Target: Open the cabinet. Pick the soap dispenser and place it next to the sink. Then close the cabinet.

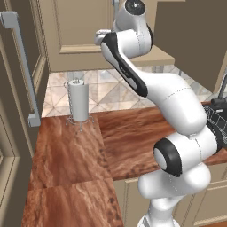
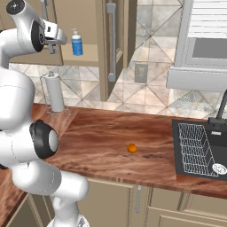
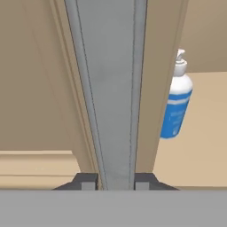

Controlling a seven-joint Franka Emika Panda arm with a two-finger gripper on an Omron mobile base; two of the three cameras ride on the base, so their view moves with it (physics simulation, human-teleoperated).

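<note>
One blue soap dispenser (image 3: pixel 176 104) (white pump) stands upright.

Blue soap dispenser (image 2: pixel 77 43) upright inside open cabinet (image 2: pixel 116 48)

The soap dispenser (image 3: pixel 176 101) stands behind the cabinet (image 3: pixel 40 88) door's edge in the hand view, which covers the bottle's left side. The grey bar handle (image 3: pixel 111 88) on that door runs off the top edge of the picture. In the right base view, the sink (image 2: pixel 177 146) beside the cabinet is cut by the right edge, and its faucet (image 2: pixel 221 111) shows only partly. In the left base view, the arm hides the cabinet's interior.
</note>
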